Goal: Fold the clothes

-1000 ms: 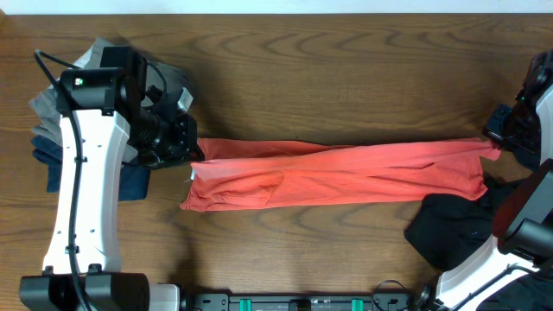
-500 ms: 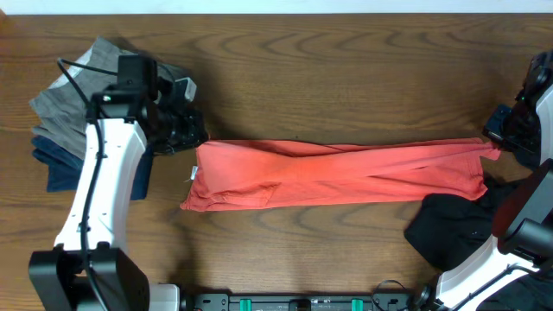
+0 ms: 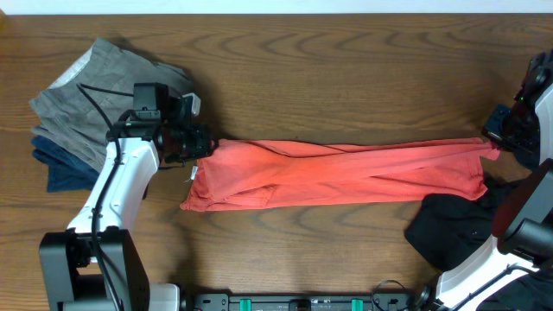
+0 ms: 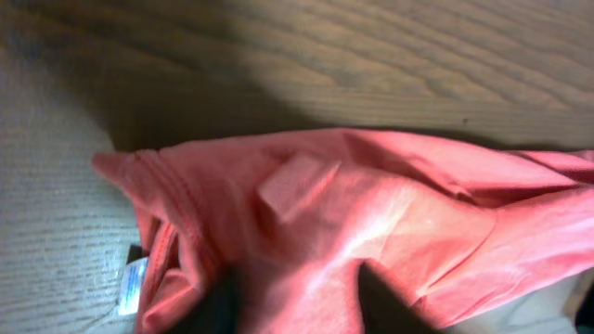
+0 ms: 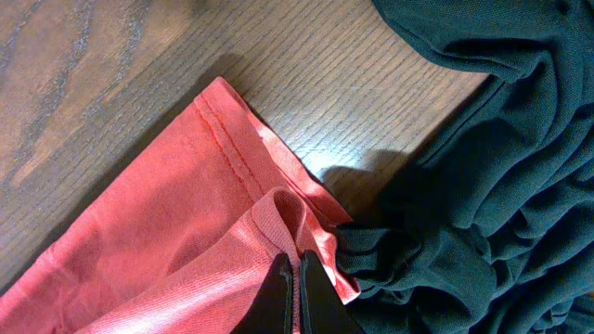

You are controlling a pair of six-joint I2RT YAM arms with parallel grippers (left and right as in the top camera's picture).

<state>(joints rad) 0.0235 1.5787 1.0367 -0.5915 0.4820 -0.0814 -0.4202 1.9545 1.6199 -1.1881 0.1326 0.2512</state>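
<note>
A coral-red garment (image 3: 346, 173) lies stretched in a long band across the table. My left gripper (image 3: 206, 142) sits low over its upper left corner. In the left wrist view the gripper (image 4: 302, 311) has its two dark fingers (image 4: 223, 306) wide apart with bunched red cloth (image 4: 306, 213) between them. A white label (image 4: 133, 283) shows at the cloth's edge. My right gripper (image 3: 497, 145) holds the garment's right end. In the right wrist view it (image 5: 299, 278) is shut on a fold of the red hem (image 5: 278, 209).
A dark green-black garment (image 3: 454, 229) lies crumpled at the front right, touching the red cloth's end; it also shows in the right wrist view (image 5: 492, 139). A stack of folded grey and blue clothes (image 3: 73, 112) sits at the far left, behind my left arm.
My left gripper came down and slightly right over the garment's left corner. The corner has not shifted. The right gripper has not moved.
</note>
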